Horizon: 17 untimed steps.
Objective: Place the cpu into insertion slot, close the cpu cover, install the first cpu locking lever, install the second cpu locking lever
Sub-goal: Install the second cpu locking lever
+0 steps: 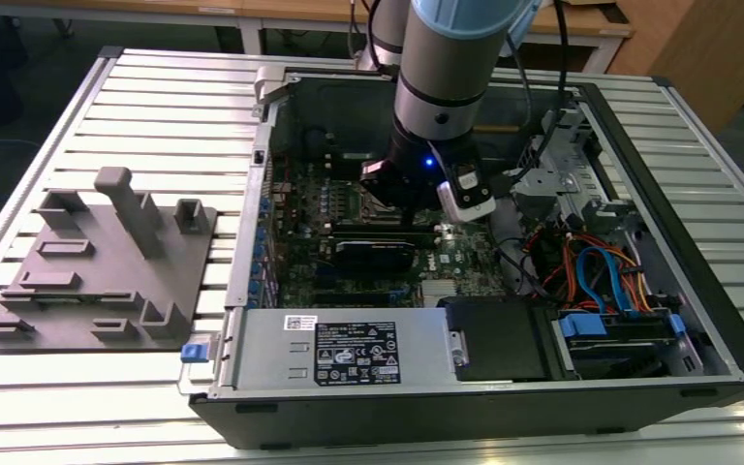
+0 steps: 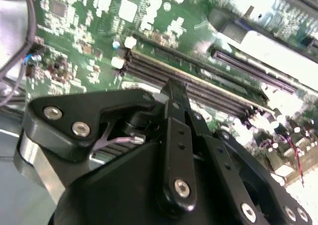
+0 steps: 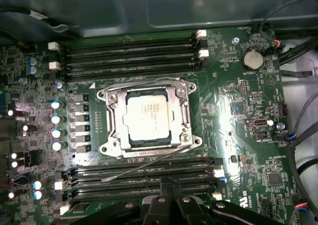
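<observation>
We see the pincer (image 3: pixel 170 189) pressed together and holding nothing, poised over the memory slots (image 3: pixel 144 173), with the cpu (image 3: pixel 147 116) just beyond its tips, seated in the insertion slot (image 3: pixel 117 119) under the lowered cpu cover (image 3: pixel 186 113).

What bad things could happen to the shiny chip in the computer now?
The cover is down over the cpu, but one thin lever sticks out slanted across the memory slots; it might catch on them. The gripper hangs close above those slots, so a small slip could hit the motherboard. Loose cables in the case lie near the arm and might snag.
</observation>
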Each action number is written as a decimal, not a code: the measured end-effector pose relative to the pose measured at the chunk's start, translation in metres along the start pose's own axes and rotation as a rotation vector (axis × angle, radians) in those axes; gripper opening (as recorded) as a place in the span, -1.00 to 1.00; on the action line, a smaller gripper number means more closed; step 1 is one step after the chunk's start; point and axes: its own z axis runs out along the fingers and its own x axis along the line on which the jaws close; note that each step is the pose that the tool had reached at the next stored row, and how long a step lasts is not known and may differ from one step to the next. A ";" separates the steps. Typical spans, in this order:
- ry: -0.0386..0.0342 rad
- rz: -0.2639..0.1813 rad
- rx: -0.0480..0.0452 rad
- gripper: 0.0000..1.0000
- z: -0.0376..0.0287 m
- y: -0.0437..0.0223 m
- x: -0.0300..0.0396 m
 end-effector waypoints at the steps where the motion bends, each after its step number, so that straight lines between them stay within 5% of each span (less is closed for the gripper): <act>1: 0.0001 0.000 0.0002 -0.80 0.0000 0.0000 0.0000; 8: 0.0004 0.000 -0.0010 -0.80 0.0000 -0.0001 0.0001; 11: 0.0025 0.000 -0.0219 -0.80 0.0002 0.0000 0.0001; 17: 0.0026 0.000 -0.0224 -0.80 0.0002 -0.0003 0.0026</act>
